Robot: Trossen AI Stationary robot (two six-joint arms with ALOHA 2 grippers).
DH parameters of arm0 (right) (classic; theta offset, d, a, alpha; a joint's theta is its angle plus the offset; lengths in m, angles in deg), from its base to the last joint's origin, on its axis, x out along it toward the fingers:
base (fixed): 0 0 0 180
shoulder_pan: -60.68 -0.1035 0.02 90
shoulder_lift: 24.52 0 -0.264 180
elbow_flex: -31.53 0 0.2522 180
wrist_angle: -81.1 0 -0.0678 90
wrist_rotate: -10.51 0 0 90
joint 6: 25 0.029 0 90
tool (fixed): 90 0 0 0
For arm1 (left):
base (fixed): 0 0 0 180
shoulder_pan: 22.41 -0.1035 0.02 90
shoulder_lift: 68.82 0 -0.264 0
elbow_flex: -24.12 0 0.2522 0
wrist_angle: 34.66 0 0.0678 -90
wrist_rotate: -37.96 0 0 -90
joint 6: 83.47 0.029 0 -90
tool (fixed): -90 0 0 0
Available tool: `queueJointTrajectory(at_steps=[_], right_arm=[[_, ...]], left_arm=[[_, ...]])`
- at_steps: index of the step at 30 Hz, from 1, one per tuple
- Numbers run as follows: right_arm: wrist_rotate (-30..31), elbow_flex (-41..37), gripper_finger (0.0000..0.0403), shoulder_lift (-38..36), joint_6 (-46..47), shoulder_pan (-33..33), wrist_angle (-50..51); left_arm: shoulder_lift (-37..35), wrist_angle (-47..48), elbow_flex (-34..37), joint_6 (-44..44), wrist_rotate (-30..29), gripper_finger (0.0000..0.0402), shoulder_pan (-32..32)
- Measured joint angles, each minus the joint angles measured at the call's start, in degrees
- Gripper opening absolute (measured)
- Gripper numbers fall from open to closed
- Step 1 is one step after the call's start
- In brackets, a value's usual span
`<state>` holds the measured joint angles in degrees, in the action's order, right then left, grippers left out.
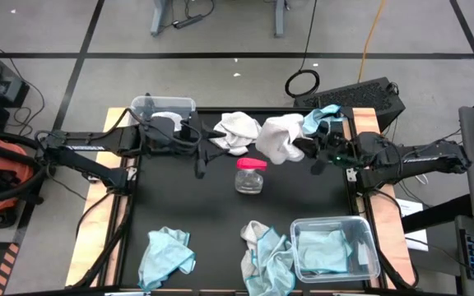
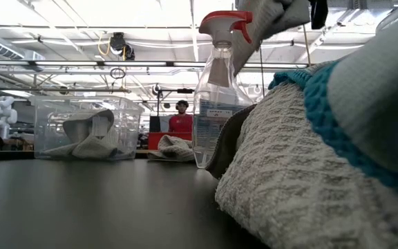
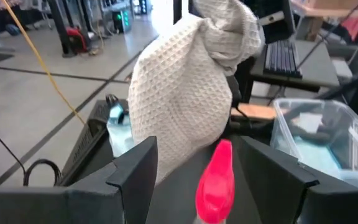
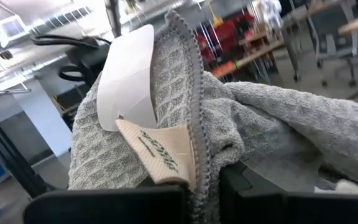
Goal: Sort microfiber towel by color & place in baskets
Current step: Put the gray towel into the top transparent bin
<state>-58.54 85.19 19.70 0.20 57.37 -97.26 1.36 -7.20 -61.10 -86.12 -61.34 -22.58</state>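
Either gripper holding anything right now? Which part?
Right gripper is shut on a white towel, pinching its stitched edge by the tag. Left gripper is open, holding nothing.

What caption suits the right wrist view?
Right gripper shut on a grey waffle-weave towel, its white tag showing.

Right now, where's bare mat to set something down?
Free: the left-centre mat between the left gripper, spray bottle and front-left blue towel. Crowded: far edge with white towels, and the front right by the blue-towel bin.
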Motion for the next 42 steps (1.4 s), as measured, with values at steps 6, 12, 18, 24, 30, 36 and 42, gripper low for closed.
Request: queueJointTrajectory(at_steps=[6, 12, 18, 24, 30, 36, 42], right_arm=[[-0.39, 0.00, 0.0019, 0.02, -5.16, 0.00, -6.95], [-2.50, 0.85, 0.0019, 0.64, -9.43, 0.00, -12.19], [-6.23, 7.55, 0.0019, 4.75, -14.13, 0.00, -8.78], [-7.59, 17.23, 0.0019, 11.28, -19.32, 0.00, 0.12], [-9.38, 24.63, 0.0020, 16.73, -22.30, -0.02, 7.23], [-9.45, 28.51, 0.0022, 21.11, -25.58, 0.00, 9.26], [-10.93, 31.59, 0.0022, 24.53, -27.76, 0.04, 9.62]], left_arm=[[1.23, -5.73, -0.07, 0.01, 1.63, 0.0231, -1.51], [5.52, -14.93, -0.14, -0.11, 6.57, 0.0231, -2.88], [10.64, -18.62, -3.99, -1.50, 10.96, 0.0232, -4.09], [13.94, -19.30, -7.82, -1.57, 13.00, 0.0283, -5.07], [14.08, -19.36, -9.01, -3.11, 13.03, 0.0355, -6.10], [14.08, -19.22, -9.33, -6.55, 15.13, 0.0375, -7.11], [14.05, -19.22, -9.33, -7.48, 20.15, 0.0376, -6.94]])
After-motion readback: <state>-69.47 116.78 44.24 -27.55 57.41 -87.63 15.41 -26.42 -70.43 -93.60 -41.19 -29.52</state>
